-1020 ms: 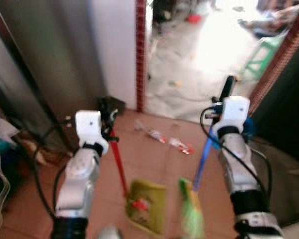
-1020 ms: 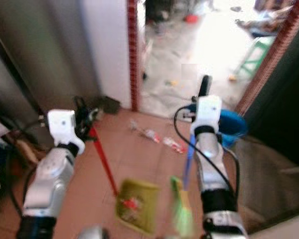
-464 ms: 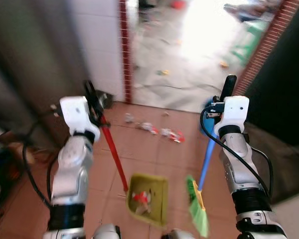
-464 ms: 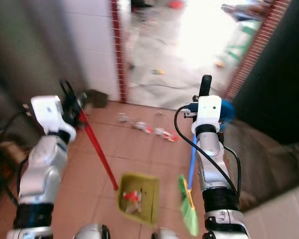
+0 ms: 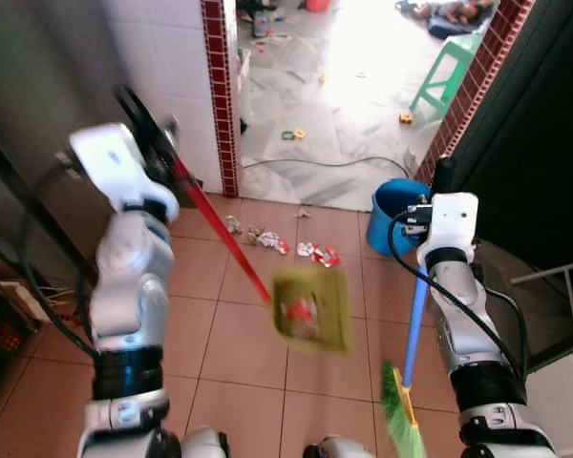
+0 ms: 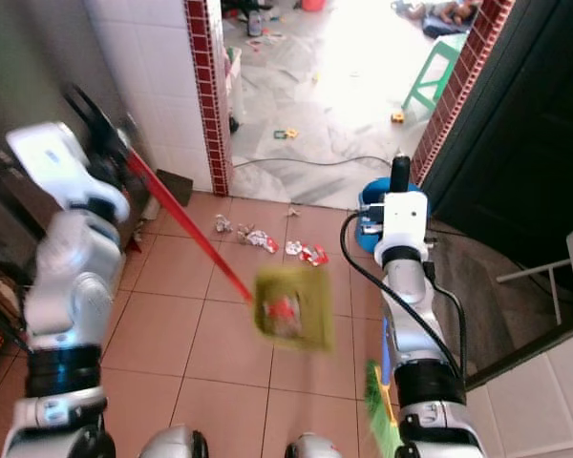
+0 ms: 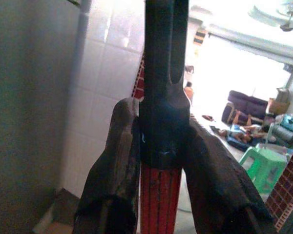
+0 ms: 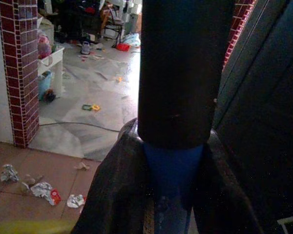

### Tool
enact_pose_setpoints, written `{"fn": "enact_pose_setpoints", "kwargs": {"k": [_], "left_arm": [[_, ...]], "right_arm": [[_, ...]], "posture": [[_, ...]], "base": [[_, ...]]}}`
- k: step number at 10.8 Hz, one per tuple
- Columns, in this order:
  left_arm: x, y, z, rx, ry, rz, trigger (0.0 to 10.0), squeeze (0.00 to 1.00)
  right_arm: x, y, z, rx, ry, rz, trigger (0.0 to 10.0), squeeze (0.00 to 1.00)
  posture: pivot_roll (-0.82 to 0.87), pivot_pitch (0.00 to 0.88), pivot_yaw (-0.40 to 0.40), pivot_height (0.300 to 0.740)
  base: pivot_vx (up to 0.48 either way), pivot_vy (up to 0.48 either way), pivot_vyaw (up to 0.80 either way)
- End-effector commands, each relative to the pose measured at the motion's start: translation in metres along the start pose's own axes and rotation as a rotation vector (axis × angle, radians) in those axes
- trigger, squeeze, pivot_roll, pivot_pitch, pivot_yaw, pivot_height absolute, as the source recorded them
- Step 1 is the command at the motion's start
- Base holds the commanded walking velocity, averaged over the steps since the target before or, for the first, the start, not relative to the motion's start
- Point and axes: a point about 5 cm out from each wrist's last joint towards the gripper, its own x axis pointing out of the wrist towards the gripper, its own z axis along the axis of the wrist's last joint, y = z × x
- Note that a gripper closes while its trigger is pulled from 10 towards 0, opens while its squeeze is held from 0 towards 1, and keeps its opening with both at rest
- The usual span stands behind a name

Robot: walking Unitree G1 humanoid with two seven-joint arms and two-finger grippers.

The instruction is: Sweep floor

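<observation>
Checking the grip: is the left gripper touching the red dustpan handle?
Touching. The left wrist view shows both black fingers pressed against the red dustpan handle.

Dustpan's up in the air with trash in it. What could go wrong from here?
1. The dustpan hangs tilted and blurred on its red handle in the left tool; the red scrap inside may spill.
2. Wrappers still lie on the tiles ahead.
3. The broom in the right tool hangs near the blue bucket and might knock it.

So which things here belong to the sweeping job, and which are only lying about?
Job: dustpan in the left pincer; broom in the right pincer; wrappers on the tiles.

Lying about: blue bucket, green stool, cable.
</observation>
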Motion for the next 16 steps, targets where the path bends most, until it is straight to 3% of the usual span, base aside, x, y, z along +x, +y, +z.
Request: {"fn": "enact_pose_setpoints", "kwargs": {"k": [1,3,5,6,7,8,9,11,12,14,15,16], "left_arm": [[0.007,-0.006,0.023,-0.029,-0.098,-0.003,10.0,0.00],[0.013,-0.012,0.027,-0.045,-0.110,-0.029,10.0,0.00],[0.013,-0.014,0.011,0.003,-0.034,-0.070,10.0,0.00],[-0.006,-0.002,-0.022,0.041,0.094,-0.061,10.0,0.00],[-0.020,0.001,-0.039,0.061,0.162,-0.077,10.0,0.00],[-0.025,0.001,-0.044,0.067,0.183,-0.092,10.0,0.00],[-0.023,-0.002,-0.049,0.063,0.195,-0.109,10.0,0.00],[-0.016,-0.005,-0.051,0.048,0.197,-0.124,10.0,0.00],[-0.015,-0.002,-0.054,0.036,0.202,-0.115,10.0,0.00],[-0.028,0.000,-0.065,0.038,0.232,-0.118,10.0,0.00],[-0.036,-0.002,-0.070,0.095,0.230,-0.146,10.0,0.00],[-0.041,0.000,-0.076,0.088,0.253,-0.120,10.0,0.00]], "right_arm": [[0.006,-0.002,0.008,-0.017,-0.021,-0.018,10.0,0.00],[0.008,0.009,0.009,-0.040,-0.015,0.009,10.0,0.00],[0.004,0.027,0.006,-0.048,0.001,0.049,10.0,0.00],[-0.004,0.038,0.001,-0.036,-0.006,0.080,10.0,0.00],[-0.008,0.037,0.000,-0.024,-0.009,0.093,10.0,0.00],[-0.009,0.036,0.002,-0.016,-0.020,0.113,10.0,0.00],[-0.007,0.033,0.003,0.036,-0.014,0.148,10.0,0.00],[-0.003,0.039,0.013,0.045,-0.028,0.281,10.0,0.00],[-0.003,0.046,0.015,-0.018,-0.021,0.341,10.0,0.00],[-0.004,0.053,0.027,0.040,-0.093,0.292,10.0,0.00],[-0.004,0.049,0.037,0.106,-0.162,0.208,10.0,0.00],[-0.009,0.040,0.033,0.062,-0.186,0.104,10.0,0.00]], "posture": [[-0.03,0.000,-0.047,0.740],[-0.03,0.000,-0.059,0.740],[-0.05,0.000,-0.061,0.740],[-0.04,0.000,-0.014,0.740],[-0.05,0.000,0.012,0.740],[-0.06,0.000,0.036,0.740],[-0.07,0.000,0.066,0.740],[-0.09,0.000,0.081,0.740],[-0.10,0.000,0.087,0.740],[-0.10,0.000,0.065,0.740],[-0.08,0.000,0.051,0.740],[-0.07,0.000,0.038,0.740]], "base": [[0.000,0.000,-0.80],[0.129,0.000,-0.80],[0.000,0.000,-0.80],[0.000,0.000,-0.80],[0.000,0.000,-0.80],[0.000,0.000,-0.80],[0.000,0.000,-0.80],[0.000,0.000,0.00],[0.000,0.000,0.00],[0.000,0.000,0.00],[0.000,0.000,0.00],[0.000,0.000,0.00]]}}
